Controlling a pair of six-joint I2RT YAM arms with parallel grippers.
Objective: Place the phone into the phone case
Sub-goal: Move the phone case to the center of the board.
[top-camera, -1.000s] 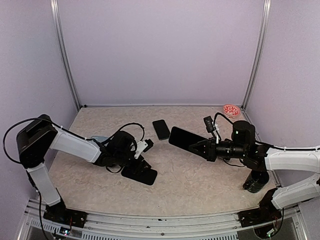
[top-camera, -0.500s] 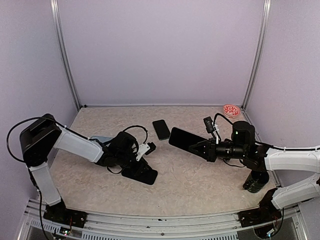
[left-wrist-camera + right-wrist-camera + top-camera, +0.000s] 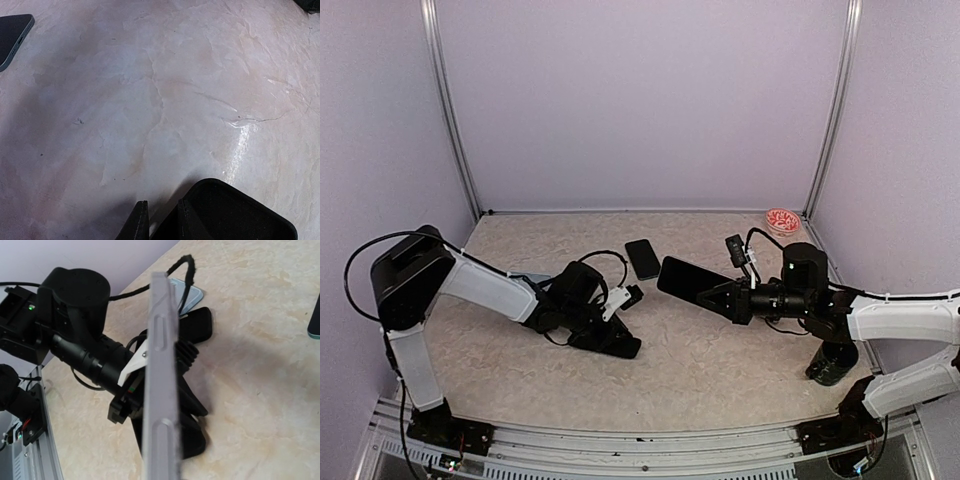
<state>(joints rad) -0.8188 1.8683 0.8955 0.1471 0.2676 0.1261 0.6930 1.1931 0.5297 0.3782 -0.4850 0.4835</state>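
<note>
Beige counter point(image 3: 720, 350) — right hand point(image 3: 720, 293) clamped phone point(image 3: 685, 274) edge-up for insertion; left hand point(image 3: 160, 215) nearly closed at case point(image 3: 240, 212) edge, grip unclear — presumably steadying it.

A robotics lab's test cell: plain lilac walls point(image 3: 640, 100) close in beyond the jaws and out to either side; aluminium frame posts point(image 3: 450, 110) stand in the far corners; two cabled arms point(image 3: 485, 288) are bolted to a metal rail point(image 3: 640, 440) back behind the jaws, at the marbled desk's point(image 3: 720, 380) near edge.
</note>
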